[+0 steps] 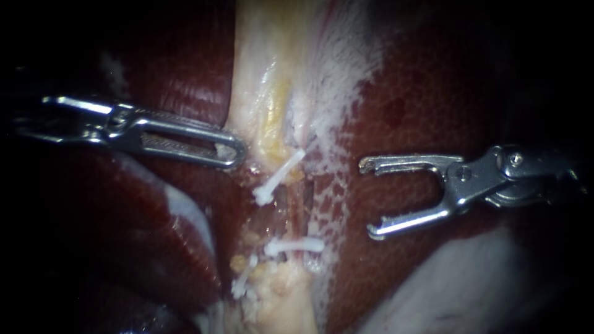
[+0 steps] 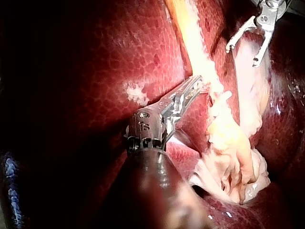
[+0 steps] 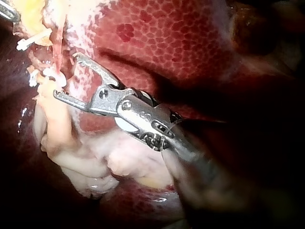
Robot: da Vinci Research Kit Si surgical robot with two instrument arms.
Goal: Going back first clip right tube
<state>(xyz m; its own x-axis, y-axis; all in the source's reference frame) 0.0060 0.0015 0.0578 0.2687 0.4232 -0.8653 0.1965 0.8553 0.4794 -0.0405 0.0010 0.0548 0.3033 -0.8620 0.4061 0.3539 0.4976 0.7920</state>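
A white clip (image 1: 296,246) sits across the tube (image 1: 301,207). Your right instrument (image 1: 367,199), jaws wide apart and empty, hangs right of it. Backing off seems due, so pull it straight right. Your left instrument (image 1: 237,151) has its jaws closed, holding the edge of the pale tissue.

1. Looks like a surgical training lab: wet, dark red liver (image 1: 445,80) fills every view, lit close.
2. Two slender steel tools, the left instrument (image 1: 238,151) and right instrument (image 1: 366,199), reach in.
3. Small white clips (image 1: 278,177) sit across pale tissue (image 1: 266,62).
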